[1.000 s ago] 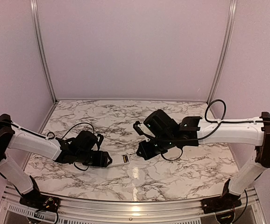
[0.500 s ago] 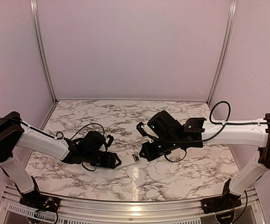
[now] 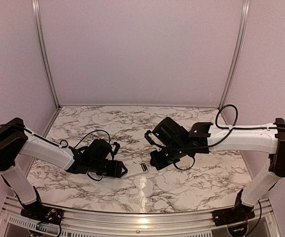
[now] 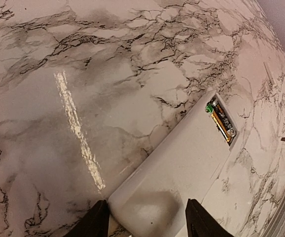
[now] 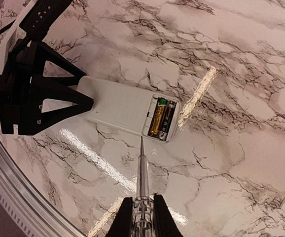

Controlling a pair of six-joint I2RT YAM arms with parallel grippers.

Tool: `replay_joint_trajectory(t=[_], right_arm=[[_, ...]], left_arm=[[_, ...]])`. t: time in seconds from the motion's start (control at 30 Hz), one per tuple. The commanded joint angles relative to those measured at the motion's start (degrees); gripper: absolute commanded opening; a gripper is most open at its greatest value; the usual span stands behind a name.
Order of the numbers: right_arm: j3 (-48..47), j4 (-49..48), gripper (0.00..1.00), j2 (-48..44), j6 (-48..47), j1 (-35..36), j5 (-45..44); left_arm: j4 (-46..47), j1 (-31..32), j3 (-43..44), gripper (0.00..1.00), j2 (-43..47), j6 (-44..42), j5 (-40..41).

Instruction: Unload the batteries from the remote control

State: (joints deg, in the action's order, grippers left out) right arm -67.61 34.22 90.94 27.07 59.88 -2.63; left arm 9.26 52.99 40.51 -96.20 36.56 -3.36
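The white remote control [image 3: 132, 170] lies flat on the marble table, back side up, with its battery bay open. Two batteries sit side by side in the bay, one orange-gold [image 5: 157, 117] and one black [image 5: 167, 118]; they also show in the left wrist view [image 4: 221, 118]. My left gripper [image 4: 147, 222] is closing on the remote's [image 4: 182, 163] rounded end between its fingers. My right gripper [image 5: 138, 212] is shut on a thin grey pointed tool [image 5: 141, 168]. Its tip hovers just short of the bay's near edge on the remote [image 5: 118, 106].
The metal frame rail [image 3: 132, 218] runs along the table's near edge and shows in the right wrist view [image 5: 4, 163]. Purple walls and upright metal posts [image 3: 44, 54] close off the back and sides. The left gripper's black body [image 5: 34, 94] lies left of the remote.
The left arm pushed the remote to the right, toward the right gripper. The right gripper with the tool shifted only slightly.
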Motion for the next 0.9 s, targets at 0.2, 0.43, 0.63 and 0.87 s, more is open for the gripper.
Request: replay_joint_trajectory(t=[0.2, 0.43, 0.63, 0.87], right_arm=[[-2.20, 0.41, 0.00, 0.50, -1.90, -0.55, -0.70], [0.32, -1.06, 0.00, -0.47, -3.69, -2.28, 0.06], [0.42, 0.72, 0.00, -2.63, -4.30, -3.63, -0.37], [2.82, -0.34, 0.00, -3.87, -3.46, -3.63, 0.13]], left_arm=[[6.80, 0.36, 1.56, 0.51, -2.06, -2.96, -0.43], [5.02, 0.37, 8.39, 0.51, -7.13, -5.89, -0.12], [0.27, 0.37, 15.22, 0.51, -9.97, -8.25, 2.11], [-1.56, 0.36, 11.77, 0.55, -5.17, -7.63, 6.78]])
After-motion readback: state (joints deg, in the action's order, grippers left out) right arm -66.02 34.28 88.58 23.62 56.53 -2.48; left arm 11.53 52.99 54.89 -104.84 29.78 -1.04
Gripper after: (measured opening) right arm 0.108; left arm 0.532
